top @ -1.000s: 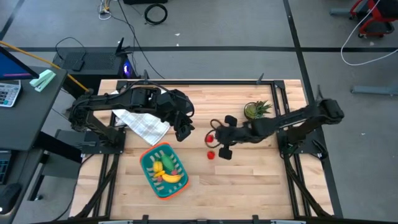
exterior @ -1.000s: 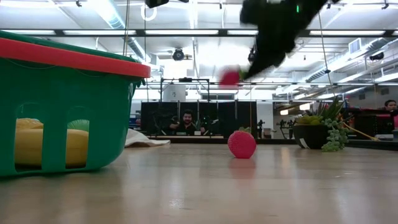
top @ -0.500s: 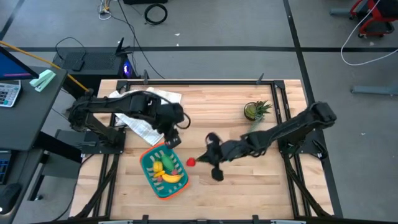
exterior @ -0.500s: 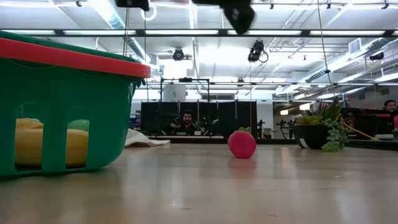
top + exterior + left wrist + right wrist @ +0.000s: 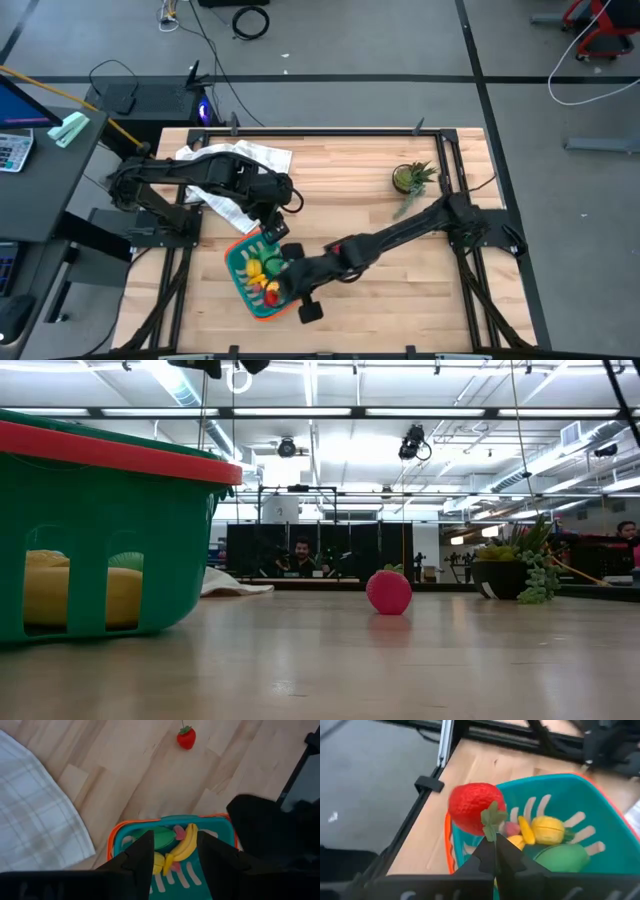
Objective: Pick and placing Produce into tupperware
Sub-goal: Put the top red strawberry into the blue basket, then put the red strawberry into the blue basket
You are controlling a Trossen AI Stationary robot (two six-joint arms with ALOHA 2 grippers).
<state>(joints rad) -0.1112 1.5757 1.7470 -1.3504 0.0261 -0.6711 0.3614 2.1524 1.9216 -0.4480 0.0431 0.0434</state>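
Observation:
The teal tupperware (image 5: 232,262) with its orange rim stands near the table's near left and holds a yellow banana (image 5: 184,846), a lemon (image 5: 547,829) and a green vegetable (image 5: 565,856). My right gripper (image 5: 494,842) reaches over the tupperware, shut on a red strawberry (image 5: 472,814). My left gripper (image 5: 174,857) hangs open above the tupperware's far edge, with nothing between its fingers. A second strawberry (image 5: 388,591) rests on the table; the left wrist view also shows this strawberry (image 5: 186,737). My right gripper pinches the strawberry's green leafy cap (image 5: 491,821) between its two fingertips. The fingers slant down from the table's right side. The red body sticks out beyond the fingertips, lifted clear above the tupperware's rim (image 5: 449,837).
A white checked cloth (image 5: 235,170) lies at the far left, beside the tupperware. A small potted plant (image 5: 412,178) stands at the far right. My right arm (image 5: 400,232) stretches across the middle of the table. Bare wood lies to the near right.
My right gripper has swept from the table's middle toward the near left edge, carrying the strawberry over the tupperware. My left gripper has shifted a little toward the tupperware and tipped further down.

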